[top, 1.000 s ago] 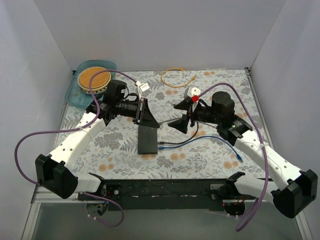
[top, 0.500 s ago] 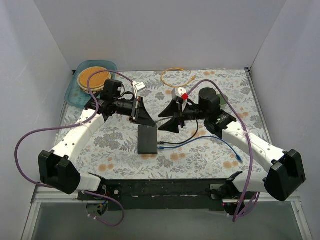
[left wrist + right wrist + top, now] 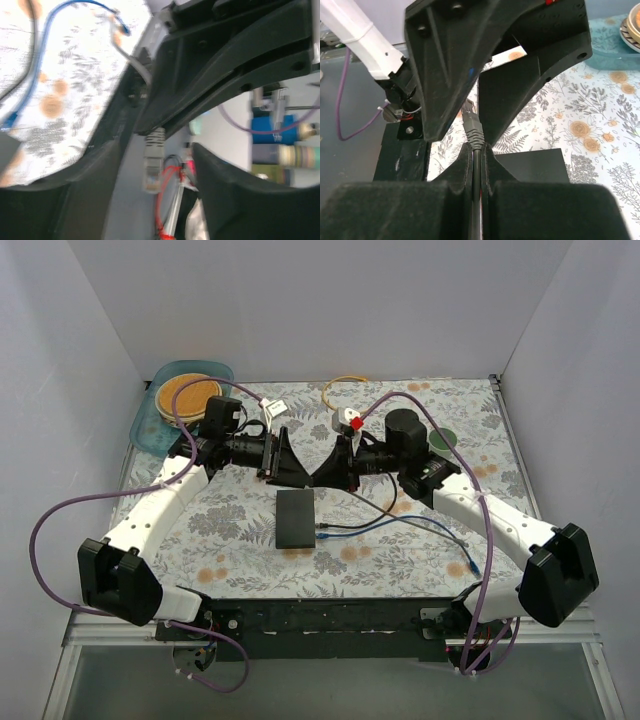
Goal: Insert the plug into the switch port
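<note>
The switch (image 3: 296, 518) lies flat on the floral cloth, a thin black box, also in the right wrist view (image 3: 535, 165). Above its far end the two grippers meet tip to tip. My right gripper (image 3: 322, 480) (image 3: 477, 150) is shut on the grey cable just behind the plug (image 3: 473, 127). The plug (image 3: 152, 170) points into the gap of my left gripper (image 3: 303, 478) (image 3: 155, 147). That gripper's jaws stand apart and touch nothing. Its black fingers (image 3: 450, 65) fill the top of the right wrist view.
A black and a blue cable (image 3: 440, 535) run from the switch's right edge across the cloth. A teal tray (image 3: 150, 430) with a round wicker piece stands at the back left. A yellow cable loop (image 3: 350, 395) lies at the back.
My right gripper has swung left to meet the left one and shut on the grey cable. My left gripper has opened off the plug and moved slightly toward the back.
</note>
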Controlling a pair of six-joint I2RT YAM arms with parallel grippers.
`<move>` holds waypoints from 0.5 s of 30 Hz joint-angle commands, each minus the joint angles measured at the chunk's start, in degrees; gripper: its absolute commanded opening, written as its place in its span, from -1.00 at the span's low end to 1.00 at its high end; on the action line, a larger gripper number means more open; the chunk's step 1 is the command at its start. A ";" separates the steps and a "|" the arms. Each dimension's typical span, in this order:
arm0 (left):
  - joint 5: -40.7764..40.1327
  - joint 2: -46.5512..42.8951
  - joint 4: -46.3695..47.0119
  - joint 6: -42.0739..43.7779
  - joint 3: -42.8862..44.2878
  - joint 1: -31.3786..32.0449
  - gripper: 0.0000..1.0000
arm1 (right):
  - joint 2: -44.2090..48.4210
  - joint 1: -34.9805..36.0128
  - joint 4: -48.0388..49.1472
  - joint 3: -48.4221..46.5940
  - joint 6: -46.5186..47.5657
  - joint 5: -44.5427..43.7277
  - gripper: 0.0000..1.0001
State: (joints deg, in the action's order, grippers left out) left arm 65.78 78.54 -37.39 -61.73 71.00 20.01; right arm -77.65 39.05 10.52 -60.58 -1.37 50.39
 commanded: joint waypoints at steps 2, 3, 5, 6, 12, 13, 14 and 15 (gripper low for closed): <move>-18.54 -3.82 -1.29 2.67 4.66 -1.64 0.55 | -1.45 -0.29 -3.64 -4.63 -0.30 -3.71 -0.97; -22.41 -5.05 -0.50 2.76 4.50 -1.64 0.57 | -1.80 -0.81 -4.71 -5.07 -0.22 -3.63 -0.97; -33.41 -9.60 3.52 2.50 3.01 -1.64 0.64 | -2.77 -1.25 -8.30 -6.57 0.05 -3.98 -0.97; -36.22 -10.94 5.29 2.67 0.04 -1.64 0.64 | -3.30 -1.95 -9.81 -7.09 0.22 -3.72 -0.97; -39.94 -19.99 17.51 3.38 -10.35 -1.64 0.55 | -8.22 -7.39 -15.97 -11.05 -0.83 7.77 -0.97; -39.07 -20.44 19.26 3.46 -11.92 -1.64 0.52 | -8.74 -7.93 -14.76 -10.71 -1.79 10.32 -0.97; -38.19 -20.88 20.15 3.55 -12.55 -1.64 0.49 | -9.79 -8.28 -14.31 -11.05 -3.45 13.73 -0.97; -37.05 -21.06 21.12 3.46 -13.25 -1.64 0.43 | -10.24 -8.89 -13.26 -11.14 -4.34 14.81 -0.97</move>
State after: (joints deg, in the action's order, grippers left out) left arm 30.13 58.50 -24.10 -59.40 61.01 18.44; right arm -85.84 32.36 -2.28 -69.04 -1.98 54.28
